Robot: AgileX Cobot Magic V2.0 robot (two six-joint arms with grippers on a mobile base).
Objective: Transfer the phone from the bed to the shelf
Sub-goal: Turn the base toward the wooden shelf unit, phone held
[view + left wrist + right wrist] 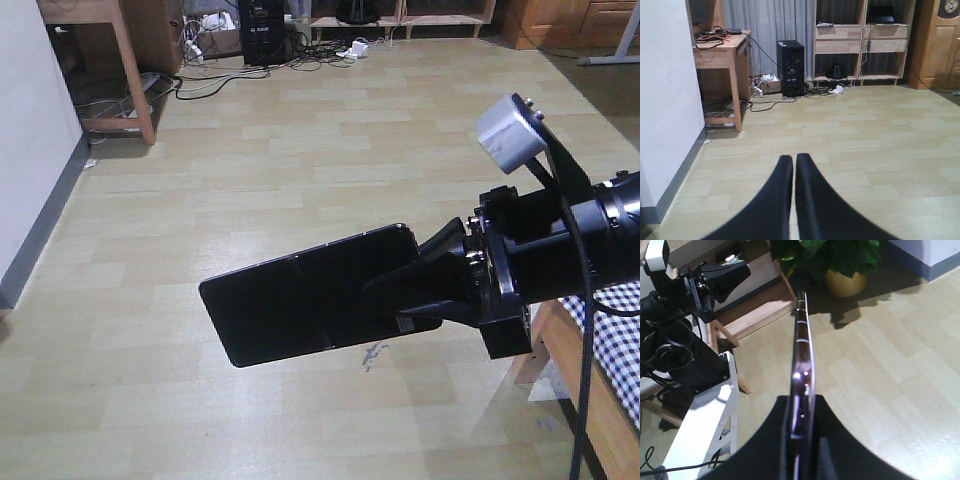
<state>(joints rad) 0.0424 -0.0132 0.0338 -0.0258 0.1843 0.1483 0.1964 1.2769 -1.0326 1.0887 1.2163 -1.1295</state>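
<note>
Transport step. Holding phone (310, 295) by one short end in right gripper (405, 300), fingers clamped on both faces, most of its length cantilevered over floor (300, 150), just off bed (612, 335). Running left gripper (794, 165) empty, fingers pressed together.

Grip firmly and hold wrist steady, since glossy faces probably slip. Head for shelf (863, 50) at far wall and level phone before lowering onto a board. Mind cables (765, 102) and computer tower (790, 67) beside shelf. Pale wood-look laminate throughout.

Bed (620, 345) mostly beyond right edge
</note>
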